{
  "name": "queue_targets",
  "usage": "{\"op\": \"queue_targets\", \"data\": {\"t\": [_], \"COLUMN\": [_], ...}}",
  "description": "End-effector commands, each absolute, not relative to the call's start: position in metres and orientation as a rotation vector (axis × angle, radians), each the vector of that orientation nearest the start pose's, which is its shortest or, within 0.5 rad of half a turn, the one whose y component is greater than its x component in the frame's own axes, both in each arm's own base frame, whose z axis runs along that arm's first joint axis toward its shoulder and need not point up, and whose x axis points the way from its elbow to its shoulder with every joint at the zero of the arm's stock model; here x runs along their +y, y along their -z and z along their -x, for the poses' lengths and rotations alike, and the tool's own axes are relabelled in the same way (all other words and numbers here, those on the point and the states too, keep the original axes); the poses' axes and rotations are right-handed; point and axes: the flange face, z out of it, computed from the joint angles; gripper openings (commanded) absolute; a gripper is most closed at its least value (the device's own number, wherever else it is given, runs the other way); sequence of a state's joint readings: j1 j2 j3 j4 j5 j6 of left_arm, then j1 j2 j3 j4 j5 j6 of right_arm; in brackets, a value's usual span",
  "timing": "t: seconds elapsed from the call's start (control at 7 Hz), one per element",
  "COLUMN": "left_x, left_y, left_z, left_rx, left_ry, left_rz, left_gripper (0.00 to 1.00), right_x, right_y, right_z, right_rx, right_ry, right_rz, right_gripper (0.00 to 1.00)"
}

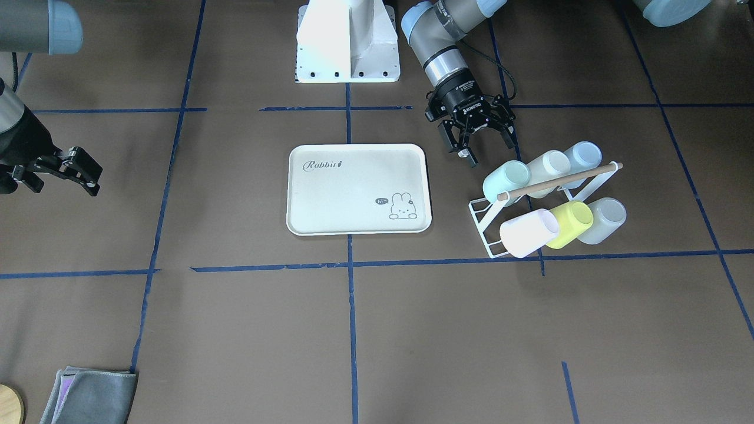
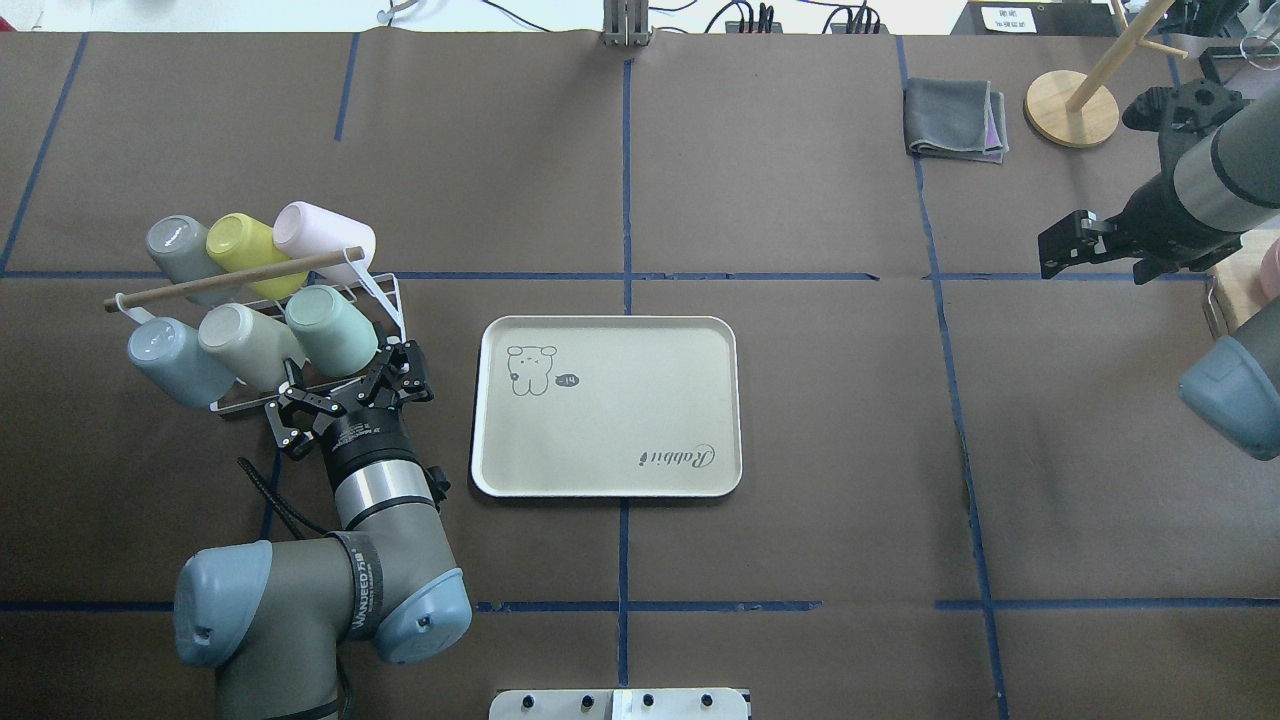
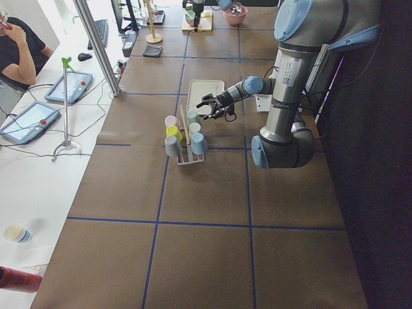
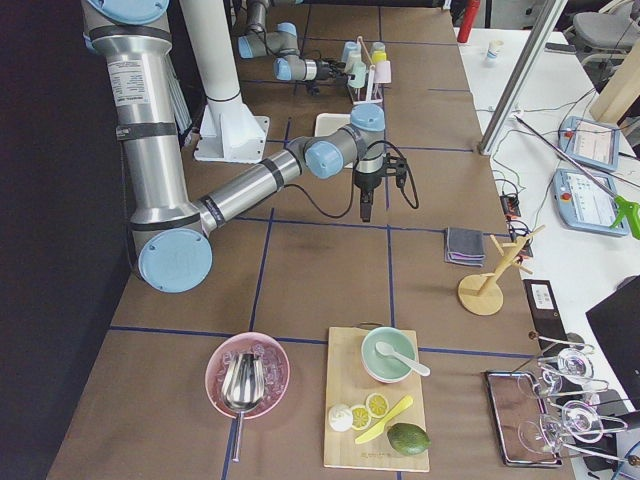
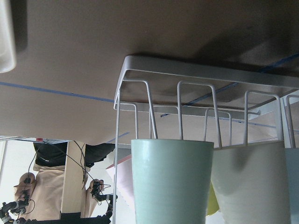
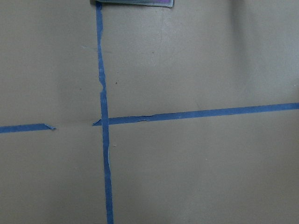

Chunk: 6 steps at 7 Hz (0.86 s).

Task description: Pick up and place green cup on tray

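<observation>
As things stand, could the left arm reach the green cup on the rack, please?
Probably yes. The open left pincer sits just short of the green cup, the end cup in the near row of the rack, with nothing between them; the cream cup beside it is close, though.

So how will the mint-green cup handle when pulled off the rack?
Probably light and stiff: the green cup looks like plain plastic. Its smooth wall may slip in a loose grip. It sits tilted on the wire rack, beside other cups, so it likely must slide off along that tilt.
</observation>
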<state>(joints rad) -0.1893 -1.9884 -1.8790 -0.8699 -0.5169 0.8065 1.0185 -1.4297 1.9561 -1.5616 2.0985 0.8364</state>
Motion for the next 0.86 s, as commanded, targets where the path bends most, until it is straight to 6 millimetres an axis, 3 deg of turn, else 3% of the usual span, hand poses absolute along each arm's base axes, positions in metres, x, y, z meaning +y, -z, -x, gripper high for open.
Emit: {"op": "queue_targets", "data": {"t": [0.0, 0.71], "left_x": [-0.335, -0.347], "left_y": [-0.348, -0.373], "left_z": [-0.515, -0.530], "left_rx": [-1.235, -1.273], "left_ry": [-1.922, -1.905], "left_rz": [-0.350, -0.334], "left_gripper": [0.95, 0.95], "right_x": [-0.494, -0.494], "right_y": [-0.409, -0.412], "right_z": [0.207, 0.207], "right_rx": [-0.730, -0.728], "right_ry": [-0.131, -0.134], "right_rz": [-0.072, -0.068], "right_gripper": [1.00, 1.00]}}
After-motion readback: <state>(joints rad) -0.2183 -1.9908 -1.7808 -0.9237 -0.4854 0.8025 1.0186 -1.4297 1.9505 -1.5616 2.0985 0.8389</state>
